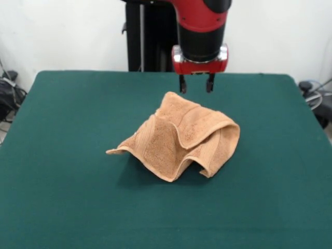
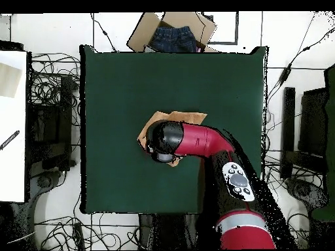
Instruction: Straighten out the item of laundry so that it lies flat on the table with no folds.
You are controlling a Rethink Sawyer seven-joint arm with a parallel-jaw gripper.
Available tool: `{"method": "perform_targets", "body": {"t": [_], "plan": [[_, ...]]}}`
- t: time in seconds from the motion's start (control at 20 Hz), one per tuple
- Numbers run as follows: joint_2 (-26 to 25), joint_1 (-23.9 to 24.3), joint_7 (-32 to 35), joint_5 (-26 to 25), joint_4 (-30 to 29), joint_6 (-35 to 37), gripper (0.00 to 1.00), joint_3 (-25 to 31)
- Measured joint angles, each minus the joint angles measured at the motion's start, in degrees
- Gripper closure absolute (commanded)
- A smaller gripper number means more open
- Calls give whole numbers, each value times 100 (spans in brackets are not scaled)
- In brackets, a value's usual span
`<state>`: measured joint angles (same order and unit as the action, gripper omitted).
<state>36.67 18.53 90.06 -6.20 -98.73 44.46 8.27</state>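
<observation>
While the towel (image 1: 179,137) sits crumpled in folds on the tabletop (image 1: 62,181), nothing is flattened; the gripper (image 1: 196,84) hovers spread and empty above.

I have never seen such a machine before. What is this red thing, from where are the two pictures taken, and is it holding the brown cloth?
The red and black thing is a robot arm. At its end sits a pincer, a small claw with two black fingers for grasping.

One picture is taken from across the table and faces the robot. The other is taken from above and looks straight down, so there the arm covers much of the cloth.

On the green table lies a tan towel. It is crumpled: it has several folds and one flap is turned over the top. In the picture from above, a cardboard box with something blue inside stands beyond the table's edge.

The pincer holds nothing. It is open and hangs just above the towel's far edge, and does not appear to touch it.
</observation>
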Motion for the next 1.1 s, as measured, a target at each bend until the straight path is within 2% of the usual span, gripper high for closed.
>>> {"method": "perform_targets", "body": {"t": [0.45,0.8,1.1], "plan": [[-429,0,0,-1,685,0,0,0],[-532,-1,0,-2,712,-89,0,0],[-614,-93,0,-111,671,-800,0,-18]]}}
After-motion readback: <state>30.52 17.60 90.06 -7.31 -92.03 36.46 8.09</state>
